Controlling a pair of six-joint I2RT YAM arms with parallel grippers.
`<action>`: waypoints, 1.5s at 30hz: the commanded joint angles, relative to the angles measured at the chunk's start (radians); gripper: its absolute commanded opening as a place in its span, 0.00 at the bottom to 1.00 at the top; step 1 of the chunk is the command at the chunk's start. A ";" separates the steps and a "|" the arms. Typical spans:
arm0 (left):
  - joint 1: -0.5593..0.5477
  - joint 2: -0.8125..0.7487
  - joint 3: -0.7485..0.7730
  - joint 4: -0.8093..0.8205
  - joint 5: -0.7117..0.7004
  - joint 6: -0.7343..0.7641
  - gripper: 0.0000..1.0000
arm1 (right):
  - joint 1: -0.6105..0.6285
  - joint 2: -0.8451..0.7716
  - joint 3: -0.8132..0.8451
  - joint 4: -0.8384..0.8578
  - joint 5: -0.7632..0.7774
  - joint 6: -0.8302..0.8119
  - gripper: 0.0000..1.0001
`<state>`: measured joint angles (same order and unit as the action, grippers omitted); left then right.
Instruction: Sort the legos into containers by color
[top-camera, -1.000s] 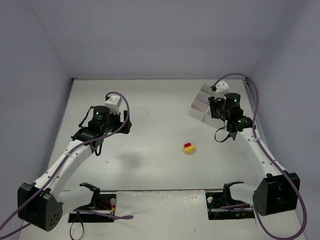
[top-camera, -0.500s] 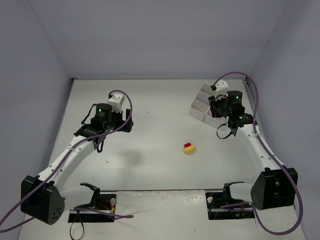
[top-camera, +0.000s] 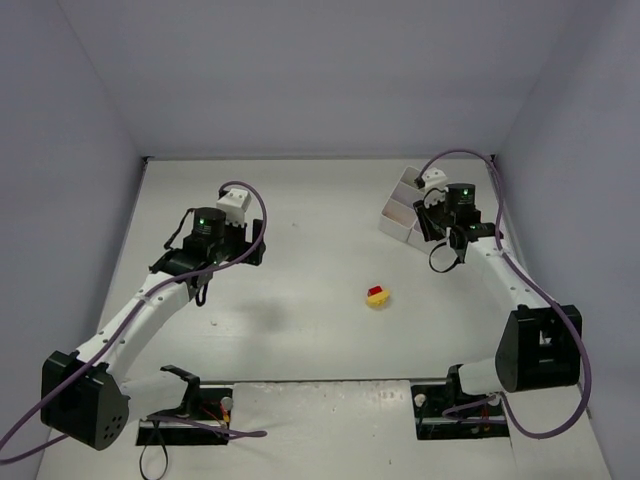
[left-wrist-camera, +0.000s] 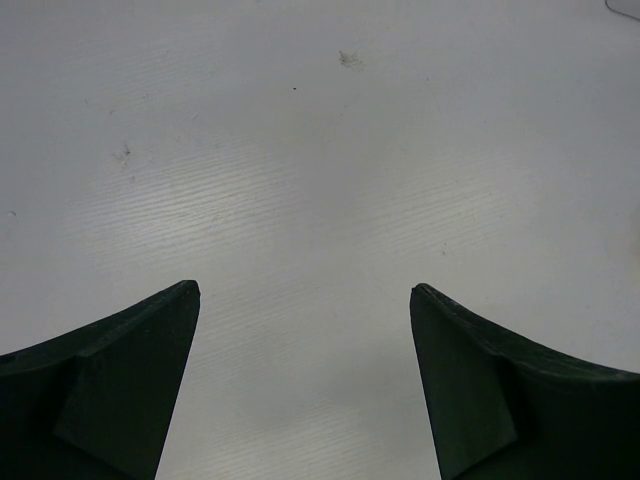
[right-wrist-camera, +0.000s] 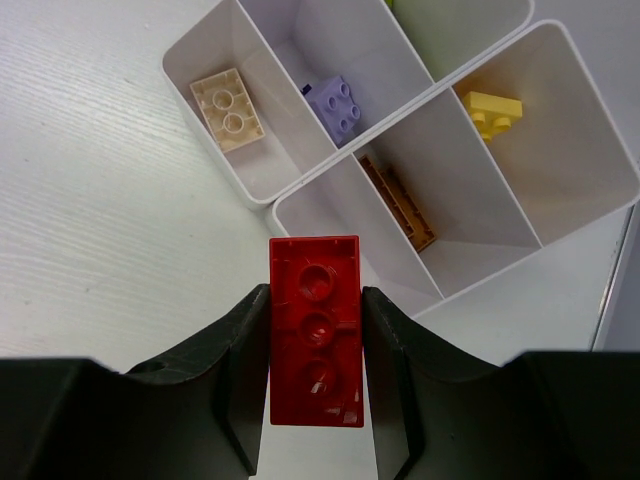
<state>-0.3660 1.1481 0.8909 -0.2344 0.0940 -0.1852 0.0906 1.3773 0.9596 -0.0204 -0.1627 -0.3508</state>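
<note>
My right gripper (right-wrist-camera: 316, 300) is shut on a red lego (right-wrist-camera: 315, 325), underside facing the camera, held above the near edge of the white compartment tray (right-wrist-camera: 300, 190). The tray holds a white lego (right-wrist-camera: 229, 108), a lavender lego (right-wrist-camera: 337, 102), a brown lego (right-wrist-camera: 398, 203) and a yellow lego (right-wrist-camera: 493, 108), each in its own compartment. In the top view the right gripper (top-camera: 437, 212) hangs over the tray (top-camera: 400, 205) at the back right. A red lego stacked on a yellow one (top-camera: 378, 296) lies mid-table. My left gripper (left-wrist-camera: 305, 295) is open and empty over bare table, at the left in the top view (top-camera: 250, 245).
Grey walls enclose the table on three sides; the tray sits close to the right wall. A pale strip (right-wrist-camera: 620, 290) runs along the right edge beside the tray. The arm bases and cable clutter (top-camera: 200, 410) are at the near edge.
My right gripper has moved down with the red lego, above the tray. My left arm has shifted slightly right and back.
</note>
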 joint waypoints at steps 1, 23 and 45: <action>-0.011 -0.027 0.031 0.041 -0.017 0.020 0.80 | -0.006 0.017 0.041 0.040 0.029 -0.056 0.09; -0.031 -0.037 0.029 0.038 -0.023 0.021 0.80 | -0.006 0.100 0.062 0.076 0.068 -0.306 0.14; -0.034 -0.039 0.028 0.033 -0.025 0.023 0.80 | -0.008 0.132 0.083 0.088 0.042 -0.412 0.18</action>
<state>-0.3931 1.1404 0.8909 -0.2352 0.0776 -0.1818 0.0902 1.5131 0.9886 0.0158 -0.1112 -0.7387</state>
